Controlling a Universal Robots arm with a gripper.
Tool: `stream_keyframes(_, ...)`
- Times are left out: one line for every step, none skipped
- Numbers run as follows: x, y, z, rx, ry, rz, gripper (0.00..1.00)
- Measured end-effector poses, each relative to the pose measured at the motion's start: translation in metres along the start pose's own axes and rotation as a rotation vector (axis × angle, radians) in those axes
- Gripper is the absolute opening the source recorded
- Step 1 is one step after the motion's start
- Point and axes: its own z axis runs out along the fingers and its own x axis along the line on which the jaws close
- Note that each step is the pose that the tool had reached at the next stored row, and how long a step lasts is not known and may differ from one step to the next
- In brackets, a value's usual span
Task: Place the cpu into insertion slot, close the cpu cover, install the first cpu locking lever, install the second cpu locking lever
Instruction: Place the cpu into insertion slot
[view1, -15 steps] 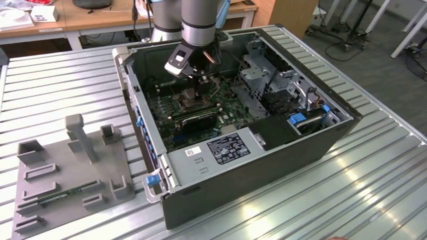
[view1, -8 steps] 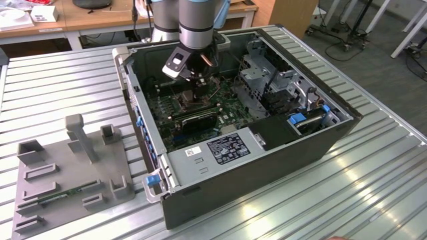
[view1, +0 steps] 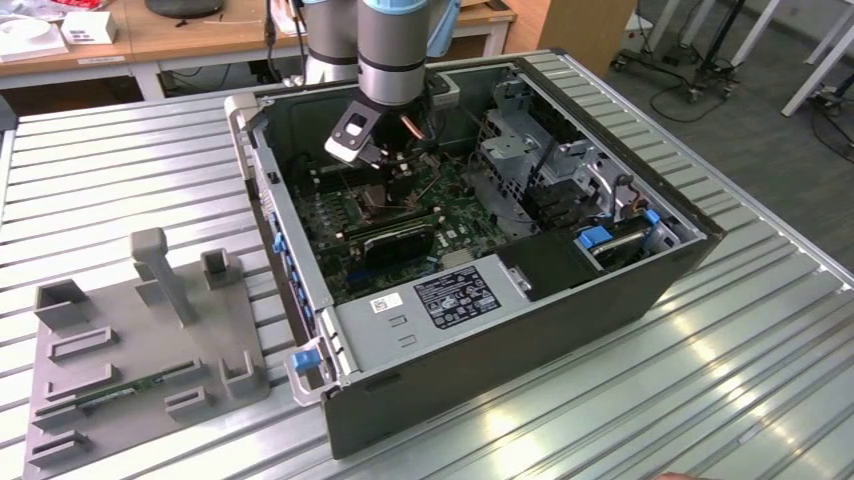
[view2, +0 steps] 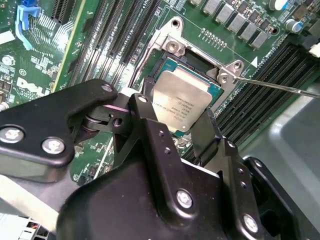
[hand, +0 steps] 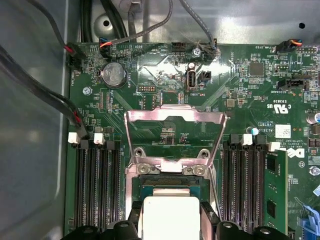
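In the exterior view my gripper (view1: 395, 172) reaches down into the open computer case (view1: 534, 330), over the motherboard. It is shut on the cpu (view2: 181, 100), a pale square chip held by two opposite edges between the black fingers (view2: 145, 117). The chip hangs just over the insertion slot (view2: 166, 66), whose silvery rim (view2: 173, 47) shows beyond it. In the first wrist view the cpu (hand: 170, 216) sits above the insertion slot (hand: 169, 182), and the cpu cover (hand: 175, 119) stands swung open behind it. A thin locking lever (view2: 280, 86) sticks out to one side, unlatched.
Long black memory slots (hand: 97, 185) flank the socket on both sides, one holding a green module (hand: 276, 190). Cables (hand: 45, 95) run along the case wall. A metal drive cage (view1: 521, 150) and power supply (view1: 454, 295) crowd the case. A grey fixture plate (view1: 147, 340) lies at the exterior view's left.
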Motion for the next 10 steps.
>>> stream_keyframes(0.0000, 0.0000, 0.0000, 0.0000, 0.0000, 0.000, 0.54)
stream_keyframes(0.0000, 0.0000, 0.0000, 0.0000, 0.0000, 0.000, 0.54)
stream_keyframes(0.0001, 0.0004, 0.0004, -0.0001, 0.0002, 0.000, 0.54)
stream_keyframes(0.0001, 0.0010, 0.0007, -0.0003, 0.0003, 0.001, 0.54)
stream_keyframes(0.0000, 0.0012, 0.0009, -0.0002, 0.0002, 0.003, 0.54)
stream_keyframes(0.0000, 0.0012, 0.0010, -0.0001, 0.0000, 0.003, 0.54)
stream_keyframes(0.0000, 0.0012, 0.0013, -0.0002, 0.0001, 0.004, 0.54)
stream_keyframes(0.0000, 0.0013, 0.0017, -0.0003, 0.0001, 0.009, 0.54)
stream_keyframes(0.0000, 0.0013, 0.0019, -0.0004, -0.0002, 0.017, 0.54)
stream_keyframes(0.0000, 0.0013, 0.0019, -0.0004, -0.0005, 0.022, 0.54)
